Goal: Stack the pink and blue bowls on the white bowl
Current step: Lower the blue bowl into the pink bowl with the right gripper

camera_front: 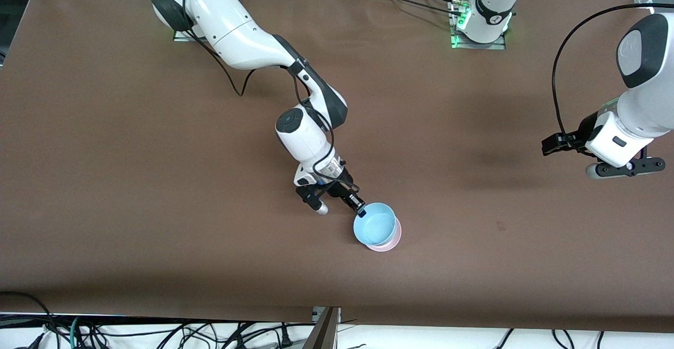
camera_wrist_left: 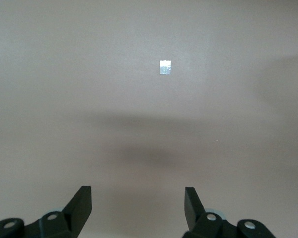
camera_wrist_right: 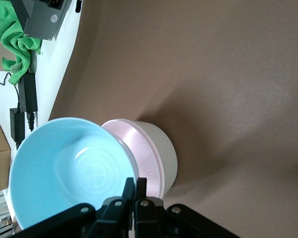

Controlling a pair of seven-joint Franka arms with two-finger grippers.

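Note:
The blue bowl is held tilted just above the pink bowl near the table's middle. In the right wrist view the blue bowl hangs over the pink bowl, which rests in the white bowl. The white bowl is hidden in the front view. My right gripper is shut on the blue bowl's rim, one finger inside and one outside. My left gripper is open and empty, waiting high over the left arm's end of the table; its fingers show only bare table.
A small silvery square mark lies on the brown table under the left gripper. Cables and a green cloth lie off the table's edge nearest the front camera.

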